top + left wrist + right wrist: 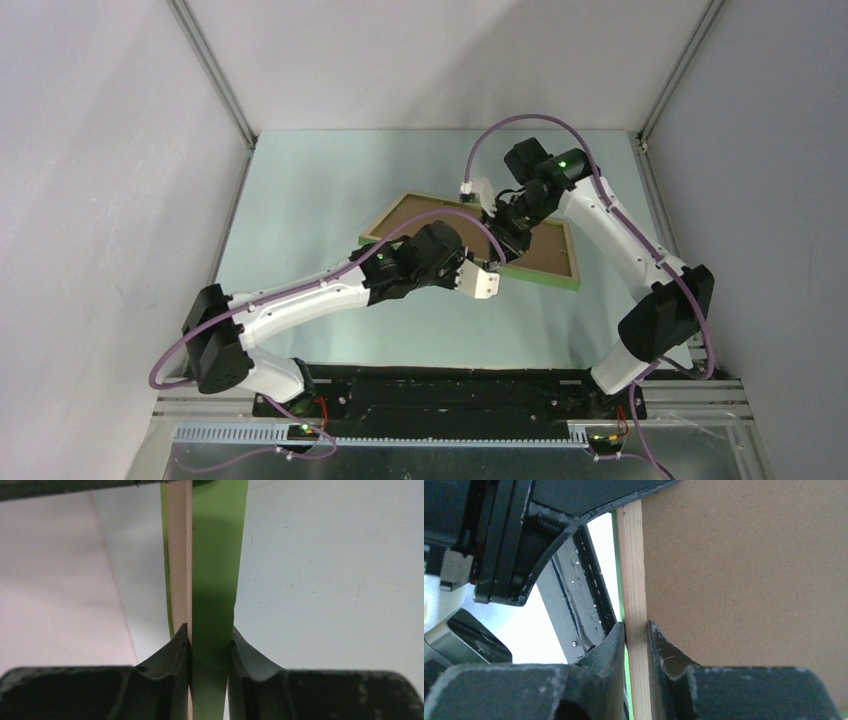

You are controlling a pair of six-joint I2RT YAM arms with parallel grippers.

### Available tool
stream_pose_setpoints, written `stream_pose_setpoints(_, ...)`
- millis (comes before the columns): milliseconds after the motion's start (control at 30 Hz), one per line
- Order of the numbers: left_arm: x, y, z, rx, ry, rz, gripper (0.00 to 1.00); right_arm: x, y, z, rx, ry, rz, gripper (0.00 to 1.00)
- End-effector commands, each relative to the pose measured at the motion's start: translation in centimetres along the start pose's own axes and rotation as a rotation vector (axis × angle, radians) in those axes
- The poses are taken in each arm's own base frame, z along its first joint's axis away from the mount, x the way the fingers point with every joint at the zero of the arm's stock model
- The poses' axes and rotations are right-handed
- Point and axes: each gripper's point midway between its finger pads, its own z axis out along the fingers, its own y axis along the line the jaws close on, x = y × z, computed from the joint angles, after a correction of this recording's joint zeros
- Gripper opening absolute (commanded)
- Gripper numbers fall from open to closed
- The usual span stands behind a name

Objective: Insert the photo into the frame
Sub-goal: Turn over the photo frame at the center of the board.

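Note:
The frame (541, 281) is held off the table at a tilt, back side up, with a brown backing board (548, 250) in its opening. Its green front edge (215, 555) and pale wood (179, 555) run up the middle of the left wrist view. There my left gripper (210, 640) is shut on that edge, both fingers pressed against it. My right gripper (636, 630) is opening around the pale wooden rail (631, 555) beside the board (744, 570). From above, both grippers (498, 262) (507, 235) meet at the frame's middle. The photo is out of view.
Pale green table surface (300, 200) lies around the frame, enclosed by white walls (100, 200) on three sides. The left arm's black body (524, 530) sits close to my right gripper. The arm bases stand on the black rail (440, 400) at the near edge.

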Motion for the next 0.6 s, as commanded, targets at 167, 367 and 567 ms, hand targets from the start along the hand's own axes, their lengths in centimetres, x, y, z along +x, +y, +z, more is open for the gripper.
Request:
stream_pose_setpoints(167,-1.1,2.2,-3.0,-0.039,-0.011,-0.075,0.00,-1.8,0.3,-4.5,0.214,-0.167,-0.046,0.56)
stream_pose_setpoints(367,-1.4,2.8,-5.2,-0.040,-0.025,-0.086,0.00,-2.5,0.4,-7.5,0.347,-0.273,-0.078,0.78)
stream_pose_setpoints(567,-1.3,3.3,-7.2,-0.041,-0.027,-0.081,0.00,-2.3,1.3,-10.1,0.460,-0.347,-0.137,0.86)
